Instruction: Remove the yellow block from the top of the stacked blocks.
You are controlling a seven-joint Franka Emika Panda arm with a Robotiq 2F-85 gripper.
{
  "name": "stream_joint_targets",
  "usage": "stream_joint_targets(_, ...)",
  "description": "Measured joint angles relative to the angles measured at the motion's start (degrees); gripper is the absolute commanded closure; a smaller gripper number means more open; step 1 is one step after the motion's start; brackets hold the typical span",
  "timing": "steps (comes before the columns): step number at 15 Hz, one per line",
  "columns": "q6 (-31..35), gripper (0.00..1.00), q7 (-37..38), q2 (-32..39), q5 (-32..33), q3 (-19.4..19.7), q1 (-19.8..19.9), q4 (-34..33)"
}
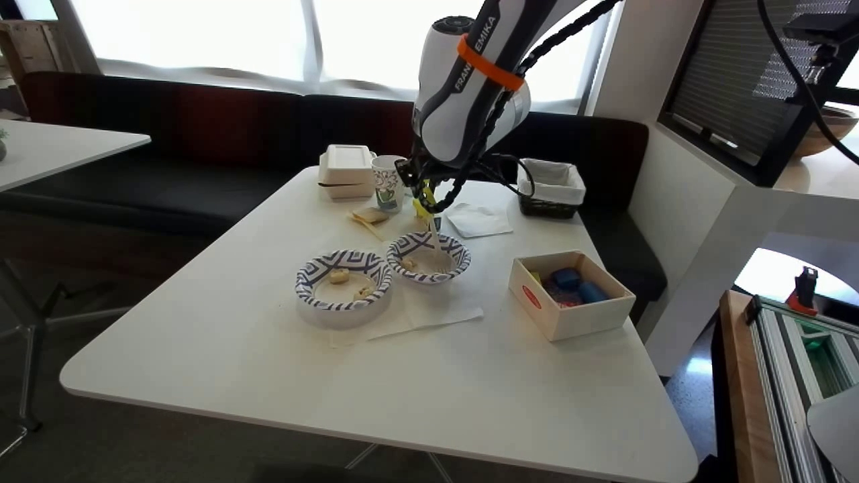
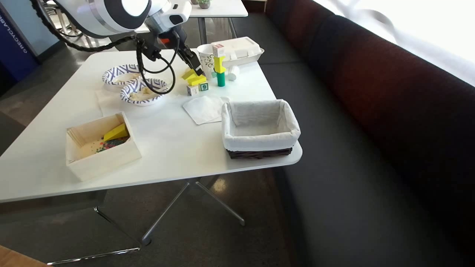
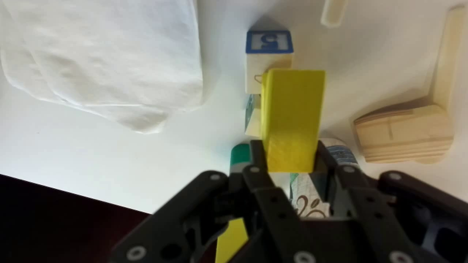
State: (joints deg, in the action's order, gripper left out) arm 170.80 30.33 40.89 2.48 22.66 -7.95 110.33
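Observation:
A yellow block (image 3: pixel 294 109) sits between the fingertips of my gripper (image 3: pixel 289 149) in the wrist view; both fingers press its sides. In an exterior view the yellow block (image 2: pixel 196 80) is tilted just above or on two letter blocks (image 2: pixel 193 90), under the gripper (image 2: pixel 198 70); I cannot tell whether it touches them. A letter block with a blue edge (image 3: pixel 270 60) shows beneath it in the wrist view. Beside it stands another stack: a green cylinder (image 2: pixel 220 79), a yellow piece (image 2: pixel 219 64) and a letter block on top (image 2: pixel 219 50). Cables partly hide the gripper in an exterior view.
A paper cup (image 1: pixel 388 181) and a takeaway box (image 1: pixel 347 155) stand close by. Two patterned bowls (image 1: pixel 310 275) (image 1: pixel 460 258), napkins (image 2: pixel 204 109), a lined basket (image 2: pixel 259 142) and a wooden box (image 1: pixel 590 320) with blocks share the table. Wooden pieces (image 3: pixel 406 135) lie near.

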Motion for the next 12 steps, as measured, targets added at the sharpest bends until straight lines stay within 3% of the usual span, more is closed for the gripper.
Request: stream_joint_targets(12, 0.06, 0.92, -2.17, 1.85, -1.65, -0.2, 0.55, -1.83)
